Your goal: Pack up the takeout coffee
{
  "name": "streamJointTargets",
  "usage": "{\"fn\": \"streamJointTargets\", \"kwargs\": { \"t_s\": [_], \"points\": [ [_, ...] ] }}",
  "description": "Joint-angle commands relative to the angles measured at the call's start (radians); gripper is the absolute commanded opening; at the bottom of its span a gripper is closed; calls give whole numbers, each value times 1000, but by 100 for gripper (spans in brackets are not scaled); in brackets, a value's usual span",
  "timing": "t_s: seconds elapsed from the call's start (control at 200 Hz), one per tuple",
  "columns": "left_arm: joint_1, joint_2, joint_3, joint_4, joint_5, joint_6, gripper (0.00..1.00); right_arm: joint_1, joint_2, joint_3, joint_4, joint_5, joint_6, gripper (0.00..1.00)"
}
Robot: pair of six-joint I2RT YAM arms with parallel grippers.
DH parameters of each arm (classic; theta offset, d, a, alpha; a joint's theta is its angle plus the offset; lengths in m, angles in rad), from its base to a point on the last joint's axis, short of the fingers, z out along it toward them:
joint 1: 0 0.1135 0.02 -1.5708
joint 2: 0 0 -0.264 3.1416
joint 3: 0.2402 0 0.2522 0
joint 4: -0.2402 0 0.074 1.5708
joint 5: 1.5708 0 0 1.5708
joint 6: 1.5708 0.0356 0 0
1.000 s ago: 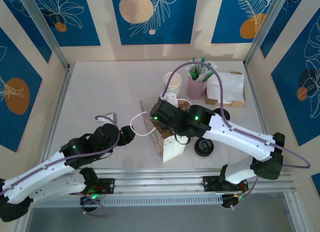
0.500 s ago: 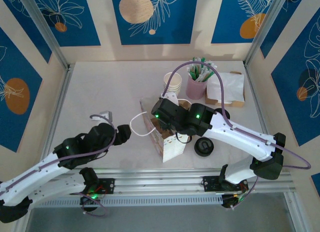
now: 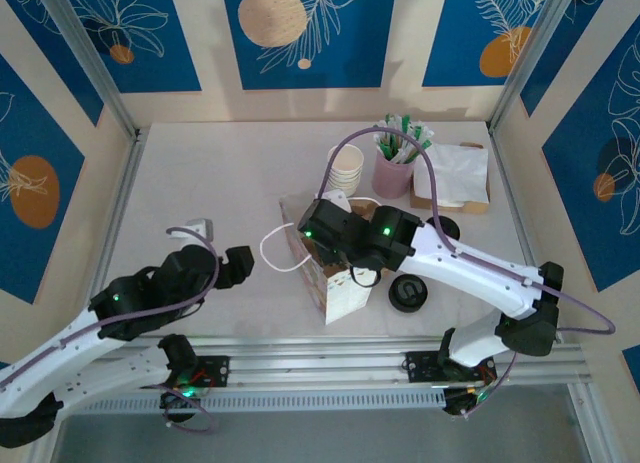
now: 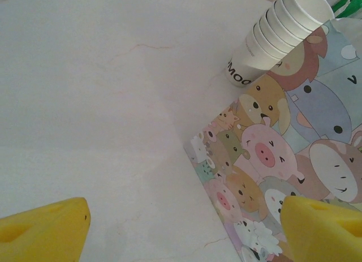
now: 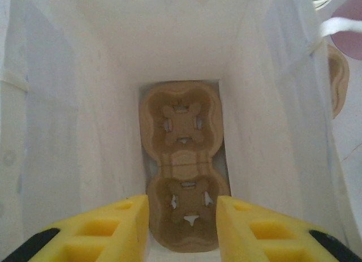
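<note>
Left hand: my left gripper (image 4: 181,217) has backed away from the cartoon-animal printed paper bag (image 4: 283,160); yellow fingers spread wide, empty.
Right hand: right gripper (image 5: 182,219) hangs in the bag mouth, fingers apart, clamping nothing.
Carrier: brown moulded-pulp two-cup carrier (image 5: 182,154) lies on the bag floor.
Meaning: bag stands unaided; cups probably next.
Unclear: carrier's near end is behind my fingers; bag is cut off in the left wrist view.

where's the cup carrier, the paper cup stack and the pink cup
cup carrier (image 5: 182,159): right wrist view, neck between its wells
paper cup stack (image 4: 271,37): left wrist view, side wall
pink cup (image 3: 392,180): top external view, its wall
</note>
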State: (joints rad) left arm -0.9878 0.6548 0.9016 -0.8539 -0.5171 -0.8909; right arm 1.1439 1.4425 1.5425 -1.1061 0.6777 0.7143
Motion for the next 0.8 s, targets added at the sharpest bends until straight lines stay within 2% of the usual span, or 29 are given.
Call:
{"fn": "streamJointTargets", "kwargs": {
  "t_s": [0.0,0.55,0.795],
  "points": [
    [-5,-18,37,-57,-40,17,87,-4,15,8,-27,-21,-14,37],
    [-5,-15,54,-58,-26,6,87,-16,26,13,-54,-41,-39,37],
    [-5,-18,86,-107,-34,11,83,-37,32,25,-65,-71,-31,35]
  ]
}}
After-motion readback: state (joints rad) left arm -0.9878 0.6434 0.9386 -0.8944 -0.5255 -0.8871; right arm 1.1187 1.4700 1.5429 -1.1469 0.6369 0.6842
